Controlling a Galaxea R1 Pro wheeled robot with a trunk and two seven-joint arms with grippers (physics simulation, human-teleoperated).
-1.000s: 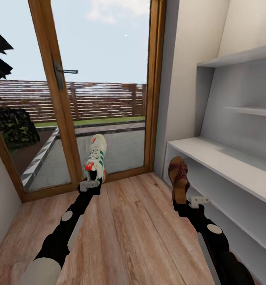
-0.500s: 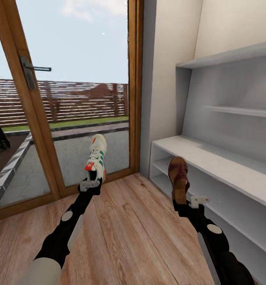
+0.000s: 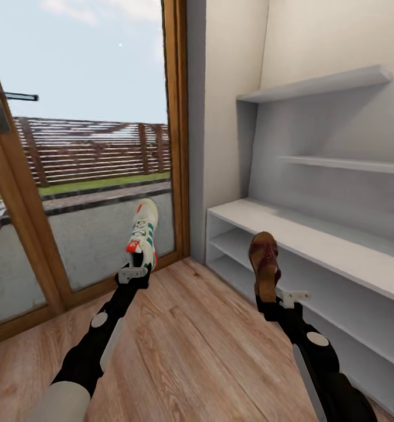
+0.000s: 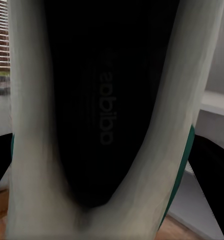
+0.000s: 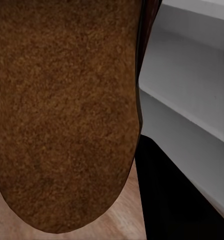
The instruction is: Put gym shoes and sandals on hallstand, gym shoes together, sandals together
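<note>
My left gripper [image 3: 135, 271] is shut on the heel of a white gym shoe [image 3: 143, 233] with teal stripes and orange-red patches, held toe-up above the corridor floor [image 3: 185, 346]. Its dark inside [image 4: 99, 100] faces the left wrist camera. In my right gripper [image 3: 268, 300], shut, stands a dark-brown sandal [image 3: 264, 258], toe up; its tan insole [image 5: 62, 110] looms close in the right wrist view. The white hallstand [image 3: 314, 240] stands at the right, its flat top and lower shelves bare. The sandal hangs in front of the rack's left end.
A glass door with a wooden frame [image 3: 176, 129] and a handle [image 3: 0, 102] stands ahead and to the left. A thin white wall shelf [image 3: 320, 85] runs above the rack. A white wall corner [image 3: 220, 117] separates door and rack.
The whole picture has shifted left, so the camera has turned right toward the rack. Both arms and their shoes keep the same place in the view.
</note>
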